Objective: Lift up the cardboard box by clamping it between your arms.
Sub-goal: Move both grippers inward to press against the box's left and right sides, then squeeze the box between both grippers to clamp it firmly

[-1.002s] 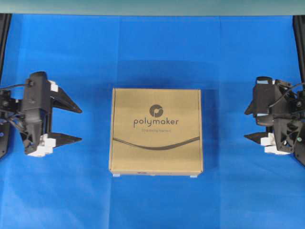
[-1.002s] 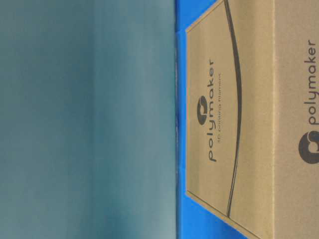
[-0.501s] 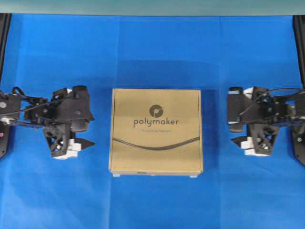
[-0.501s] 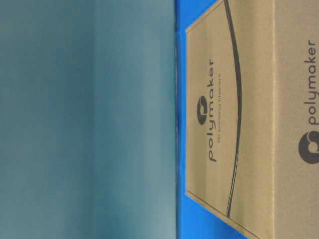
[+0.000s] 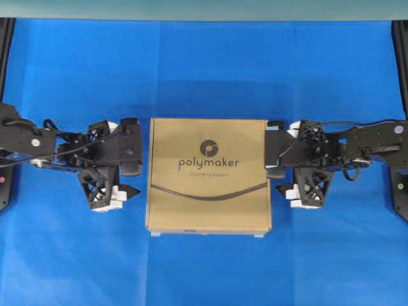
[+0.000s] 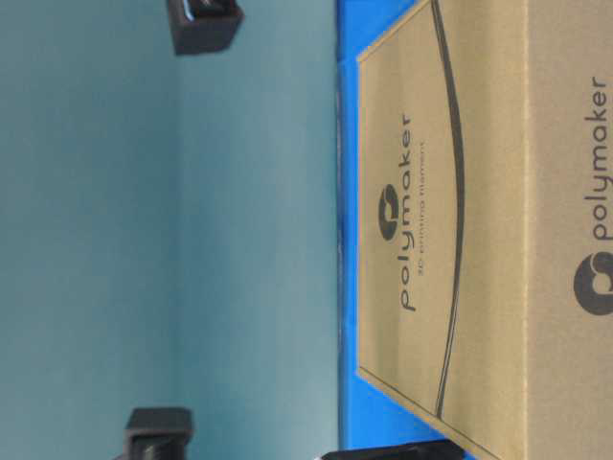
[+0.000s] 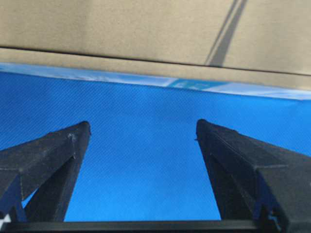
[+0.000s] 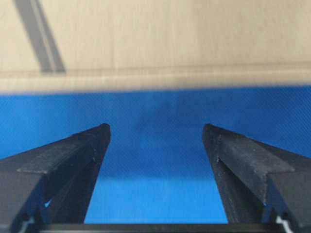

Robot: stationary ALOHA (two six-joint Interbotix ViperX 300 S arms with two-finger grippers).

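The flat tan cardboard box [image 5: 208,175] with the "polymaker" print lies in the middle of the blue cloth. My left gripper [image 5: 135,176] sits just off its left side, and my right gripper [image 5: 274,171] just off its right side. Both arms are stretched in low toward the box. In the left wrist view the gripper [image 7: 142,124] is open, with bare cloth between its fingers and the box [image 7: 146,29] wall a short gap ahead. The right gripper [image 8: 155,126] is open the same way, facing the box [image 8: 170,39]. In the table-level view the box [image 6: 460,240] fills the right.
The blue cloth [image 5: 204,70] covers the whole table, with a teal wall [image 5: 204,7] along the back. Black frame posts [image 5: 6,57] stand at the far corners. Two small white tabs [image 5: 156,234] stick out under the box's front edge. Dark arm parts [image 6: 204,19] show against the wall.
Both arms have moved inward from the table's sides and tilted down, ending close beside the box. Arm parts have come into the table-level view. The box has not moved.
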